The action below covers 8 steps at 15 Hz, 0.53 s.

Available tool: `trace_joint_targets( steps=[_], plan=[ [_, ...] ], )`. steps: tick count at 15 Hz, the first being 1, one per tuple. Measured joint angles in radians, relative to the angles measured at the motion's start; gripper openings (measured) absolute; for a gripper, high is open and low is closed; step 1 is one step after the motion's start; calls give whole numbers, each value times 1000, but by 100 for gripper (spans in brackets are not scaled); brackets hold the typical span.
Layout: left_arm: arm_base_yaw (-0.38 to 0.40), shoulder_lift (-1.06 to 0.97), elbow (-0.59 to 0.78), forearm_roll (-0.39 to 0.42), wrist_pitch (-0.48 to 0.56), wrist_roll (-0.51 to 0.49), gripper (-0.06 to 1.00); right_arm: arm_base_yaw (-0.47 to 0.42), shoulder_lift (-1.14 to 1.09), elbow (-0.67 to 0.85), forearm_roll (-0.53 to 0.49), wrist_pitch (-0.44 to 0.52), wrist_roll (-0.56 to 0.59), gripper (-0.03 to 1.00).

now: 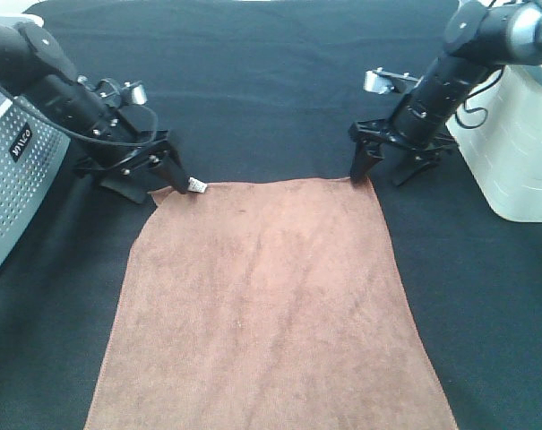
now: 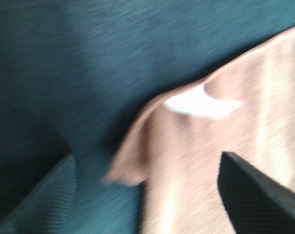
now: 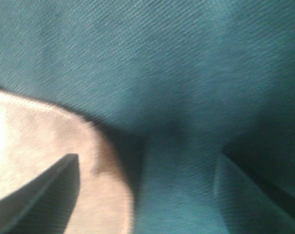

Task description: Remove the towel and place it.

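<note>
The brown towel (image 1: 266,305) lies spread flat on the black table cloth (image 1: 253,81), reaching the near edge of the exterior high view. Its white tag (image 1: 197,185) sits at the far left corner. My left gripper (image 1: 160,190) is open and low over that corner. In the left wrist view the gripper (image 2: 147,195) straddles the slightly lifted towel corner (image 2: 186,161) and the tag (image 2: 201,105). My right gripper (image 1: 381,177) is open at the far right corner. In the right wrist view (image 3: 147,190) one finger (image 3: 40,200) is over the towel corner (image 3: 49,136), the other over bare black cloth.
A grey perforated box (image 1: 11,188) stands at the left edge, close behind the left arm. A white ribbed container (image 1: 521,152) stands at the right edge beside the right arm. Black cloth covers the table around the towel.
</note>
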Motion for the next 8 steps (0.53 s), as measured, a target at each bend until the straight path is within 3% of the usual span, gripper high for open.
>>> trace_joint_targets(
  steps=[3, 8],
  plan=[
    [-51, 6, 0, -21, -32, 3, 68, 59, 0, 0, -17, -4, 0, 70],
    [-60, 9, 0, -26, -36, 3, 63, 64, 1, 0, -28, -5, 1, 67]
  ],
)
